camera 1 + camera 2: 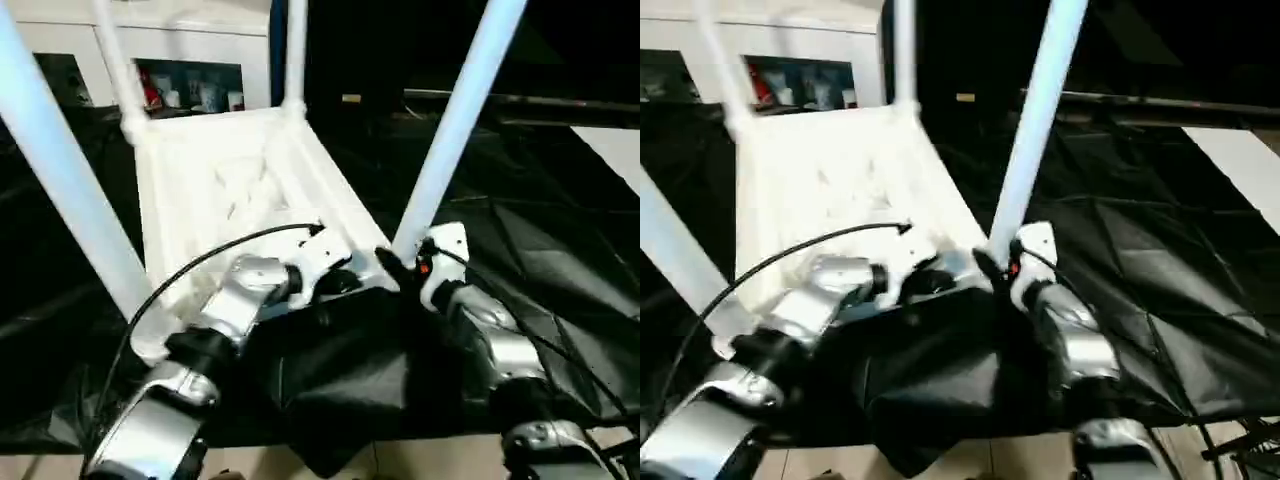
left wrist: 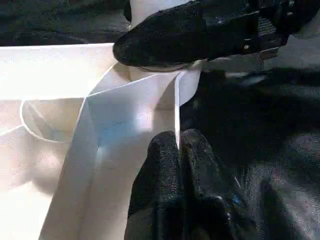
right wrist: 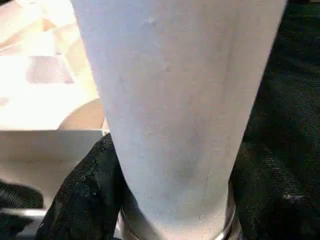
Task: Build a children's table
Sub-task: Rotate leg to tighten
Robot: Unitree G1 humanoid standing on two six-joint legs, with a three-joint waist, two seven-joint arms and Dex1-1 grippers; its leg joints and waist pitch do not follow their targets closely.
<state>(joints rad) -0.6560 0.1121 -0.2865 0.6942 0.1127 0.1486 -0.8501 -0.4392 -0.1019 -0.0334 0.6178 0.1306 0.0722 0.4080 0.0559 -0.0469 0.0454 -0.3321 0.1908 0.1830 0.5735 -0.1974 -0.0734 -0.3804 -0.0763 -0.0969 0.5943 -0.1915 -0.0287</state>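
Observation:
The white tabletop (image 1: 230, 190) lies upside down on a black cloth, ribbed underside up. White legs stand in its corner sockets: near right (image 1: 455, 130), near left (image 1: 60, 170), far left (image 1: 120, 60) and far right (image 1: 295, 50). My left gripper (image 2: 177, 147) is shut on the thin rim wall (image 2: 176, 100) at the near right corner. Just beside it, my right gripper (image 1: 400, 265) grips the base of the near right leg (image 3: 175, 100), one black finger (image 3: 85, 195) on each side, right above the socket.
Black cloth (image 1: 340, 370) covers the work surface, wrinkled near me. A flat white board (image 1: 615, 150) lies at the far right. A white cabinet (image 1: 190, 40) with coloured items stands behind. A black cable (image 1: 200, 260) loops over my left forearm.

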